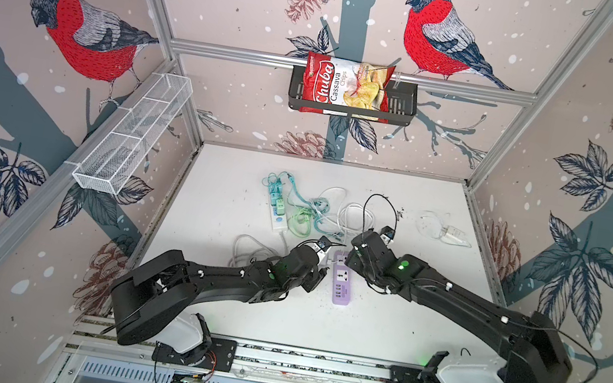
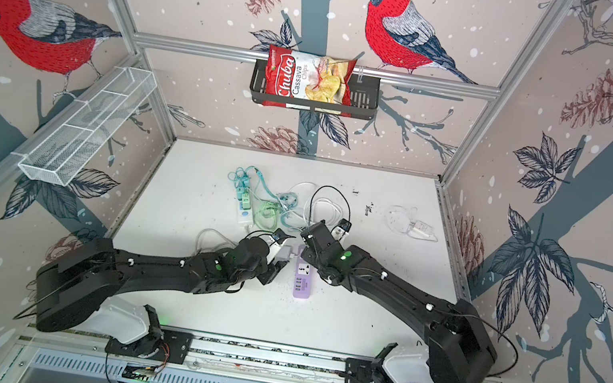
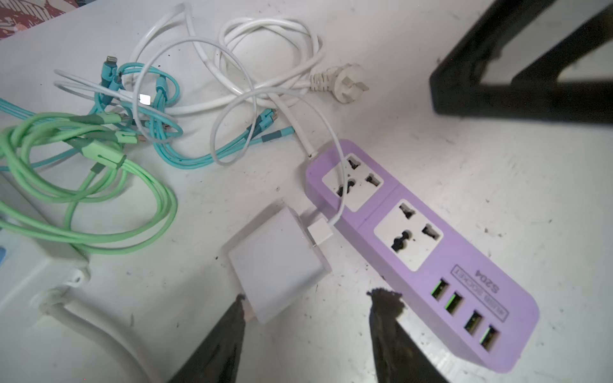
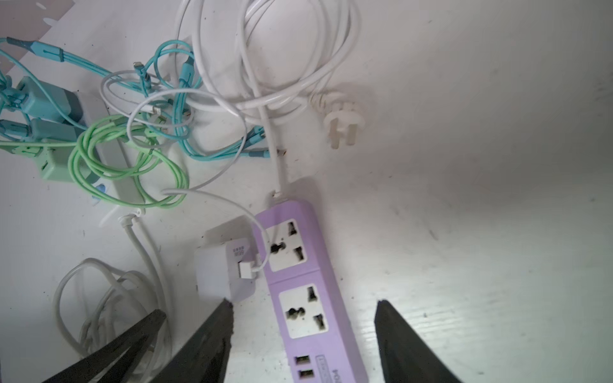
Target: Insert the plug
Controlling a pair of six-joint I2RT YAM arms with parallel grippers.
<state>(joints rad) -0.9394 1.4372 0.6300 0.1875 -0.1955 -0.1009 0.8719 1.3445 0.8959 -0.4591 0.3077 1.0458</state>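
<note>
Arms: both reach forward from the near rail and lean inward, wrists pitched down, meeting over mid-table (image 1: 399,334).
Left gripper (image 3: 311,298): jaws well apart, empty; one fingertip (image 3: 229,331) at the plug's near corner, touching or just short, cannot tell which.
Right gripper (image 4: 303,303): jaws well apart, empty; hangs above the strip's near half, straddling its width.
Plug (image 3: 277,255): white block lying flat on the table, just beside the strip's left flank; not inserted; pins hidden.
Lead (image 3: 320,231): joined to the plug's face toward the strip; loops across the far socket.
Strip (image 3: 457,252): purple; two sockets, both vacant; USB ports at the near end.
Step in hand (judged): grasp of the plug; close on its broad flat faces, lift, turn the pins down, square them to the near socket (image 3: 408,233), which the lead leaves clear; the right gripper would best pin the strip against sliding.
Beyond: tangle (image 3: 99,156) of green and teal cords; chip bag (image 1: 345,85) in a basket (image 1: 403,103) on the back wall.
</note>
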